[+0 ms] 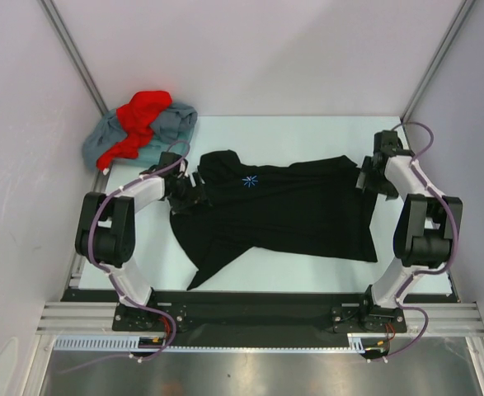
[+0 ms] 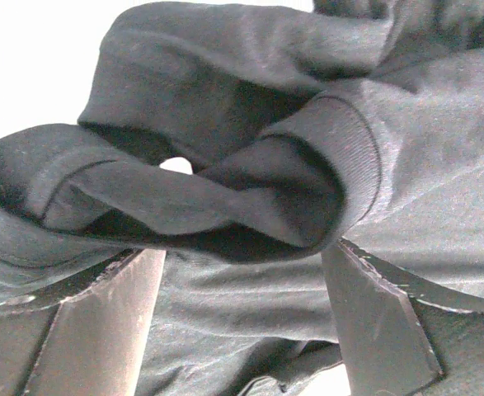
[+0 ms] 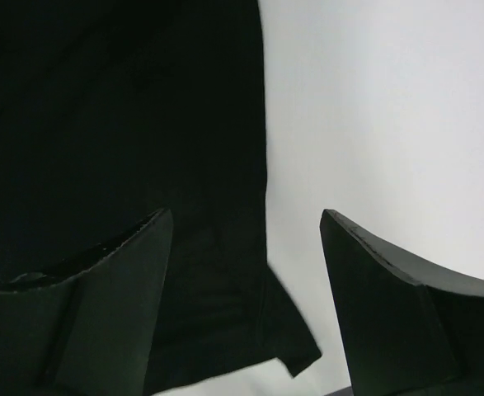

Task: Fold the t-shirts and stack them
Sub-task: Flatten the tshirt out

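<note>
The black shirt (image 1: 291, 210) lies spread on our tabletop (image 1: 291, 136); our left jaws gape around its bunched cloth, our right jaws gape over its edge.

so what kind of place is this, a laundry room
Most likely a robot test cell: plain white walls on metal posts, a left arm and right arm bolted to a rail, and a black t-shirt spread on a white table.
</note>
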Motion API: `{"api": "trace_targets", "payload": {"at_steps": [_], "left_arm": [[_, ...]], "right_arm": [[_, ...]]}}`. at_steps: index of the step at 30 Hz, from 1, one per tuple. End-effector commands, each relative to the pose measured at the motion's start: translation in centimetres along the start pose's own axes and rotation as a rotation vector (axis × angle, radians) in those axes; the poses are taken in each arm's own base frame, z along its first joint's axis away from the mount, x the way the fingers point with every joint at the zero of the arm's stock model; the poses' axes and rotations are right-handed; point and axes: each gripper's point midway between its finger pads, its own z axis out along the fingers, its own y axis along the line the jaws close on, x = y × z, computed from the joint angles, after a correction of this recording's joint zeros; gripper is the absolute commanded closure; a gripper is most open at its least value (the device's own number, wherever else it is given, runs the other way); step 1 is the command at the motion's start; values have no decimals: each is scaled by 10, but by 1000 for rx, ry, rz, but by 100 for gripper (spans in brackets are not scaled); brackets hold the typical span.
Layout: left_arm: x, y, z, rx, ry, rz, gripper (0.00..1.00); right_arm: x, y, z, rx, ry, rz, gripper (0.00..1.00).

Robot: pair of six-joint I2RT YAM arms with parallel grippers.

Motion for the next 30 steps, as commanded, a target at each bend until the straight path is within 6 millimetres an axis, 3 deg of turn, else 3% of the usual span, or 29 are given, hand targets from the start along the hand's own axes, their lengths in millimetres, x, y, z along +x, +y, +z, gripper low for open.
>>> {"api": "trace_targets", "payload": {"at_steps": [1, 3, 4, 6, 12, 15, 16, 19, 22, 30], "left_arm": [[-7, -10, 5, 2, -22, 22, 17], [-16, -21, -4, 31, -69, 37, 13], [-18, -23, -6, 36, -81, 39, 0], [-24, -29, -6, 52, -101, 33, 0], [-30, -39, 21, 66, -23, -31, 0], [-31, -36, 33, 53, -3, -54, 7], [-34, -37, 33, 53, -9, -57, 12], [-45, -41, 32, 50, -38, -51, 28], [-53, -41, 28, 36, -57, -42, 40], [-56, -42, 22, 42, -70, -30, 57]], "right_arm": [[39, 14, -5, -110, 68, 65, 22], [46, 18, -4, -151, 78, 74, 20], [49, 18, -3, -160, 87, 66, 17], [57, 20, 0, -185, 116, 55, 15], [66, 13, 11, -159, 139, 24, 14], [70, 5, 17, -122, 155, 24, 21], [71, 2, 17, -111, 158, 28, 31], [74, -6, 20, -92, 167, 34, 47], [74, -10, 22, -106, 171, 58, 52], [87, -2, 17, -156, 211, 85, 68]]}}
